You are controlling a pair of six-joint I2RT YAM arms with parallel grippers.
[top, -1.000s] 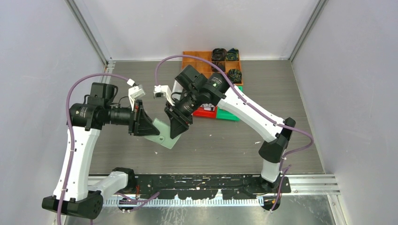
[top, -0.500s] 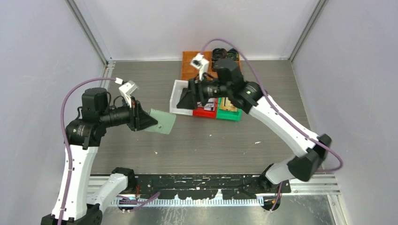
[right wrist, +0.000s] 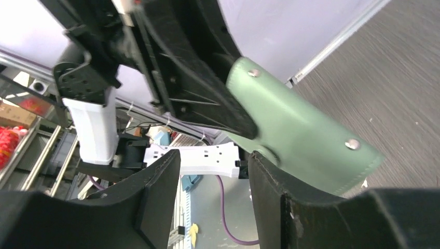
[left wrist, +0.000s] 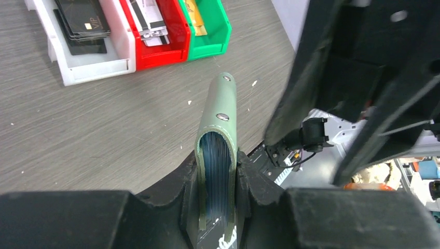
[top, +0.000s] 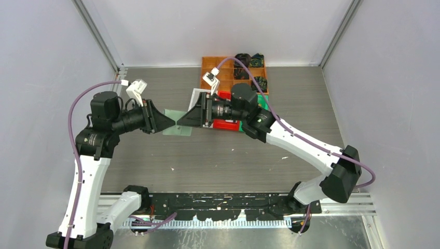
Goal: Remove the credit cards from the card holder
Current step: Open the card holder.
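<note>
My left gripper (top: 170, 122) (left wrist: 218, 174) is shut on the folded sage-green card holder (top: 179, 129) (left wrist: 222, 111), held on edge above the table. Bluish clear pockets (left wrist: 215, 163) show in its open end, with the scratched black table edge seen through the gap (left wrist: 220, 239) low down. My right gripper (top: 181, 123) (right wrist: 214, 166) faces it from the right, open, with nothing between its fingers. The card holder (right wrist: 306, 129) lies just outside its right finger. Credit cards lie in the bins: black (left wrist: 83, 21), silvery-white (left wrist: 150, 23), gold (left wrist: 194, 10).
A white bin (top: 196, 98) (left wrist: 91, 65), a red bin (top: 226, 125) (left wrist: 174, 49) and a green bin (top: 265, 101) (left wrist: 218, 39) stand side by side behind the grippers. Further back, an orange compartment tray (top: 215, 67) holds dark fabric bundles (top: 249, 60).
My right gripper went from the card holder to the bins, opened, and has swung back to face the holder. The left gripper turned and shifted the holder slightly.
</note>
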